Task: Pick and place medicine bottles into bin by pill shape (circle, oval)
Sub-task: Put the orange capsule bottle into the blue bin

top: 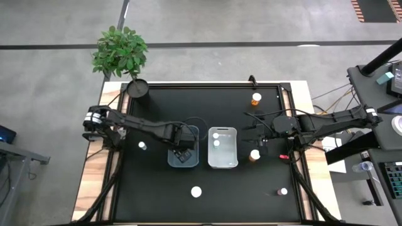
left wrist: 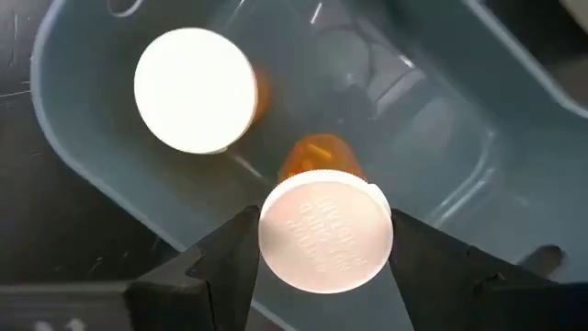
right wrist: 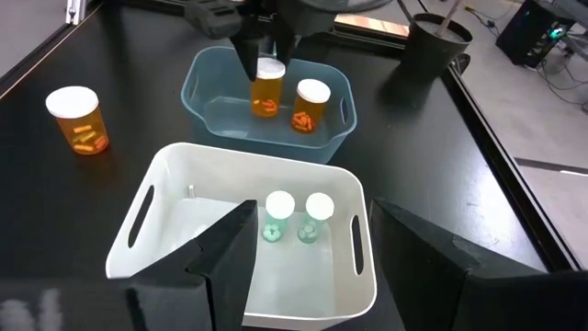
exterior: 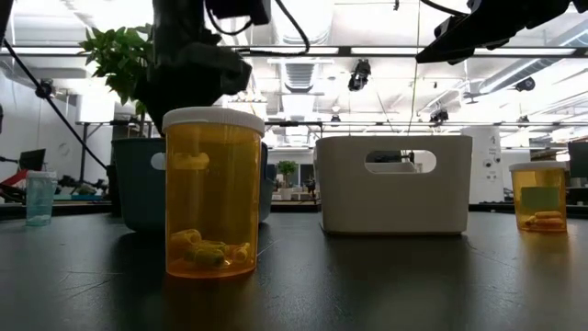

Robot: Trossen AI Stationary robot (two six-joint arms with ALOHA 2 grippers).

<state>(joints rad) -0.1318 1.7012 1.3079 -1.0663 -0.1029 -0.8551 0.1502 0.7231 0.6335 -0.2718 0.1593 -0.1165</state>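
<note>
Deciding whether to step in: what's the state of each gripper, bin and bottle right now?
Left gripper: shut on held orange bottle, inside blue bin.
Second orange bottle: upright in blue bin.
White bin: two small teal bottles upright.
Right gripper: open, empty.

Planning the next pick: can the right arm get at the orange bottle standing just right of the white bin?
Probably yes. That orange bottle stands alone on the table beside the white bin, and the right end effector hangs open just beyond it, holding nothing, with nothing between them. The left end effector is busy over the blue bin.
</note>
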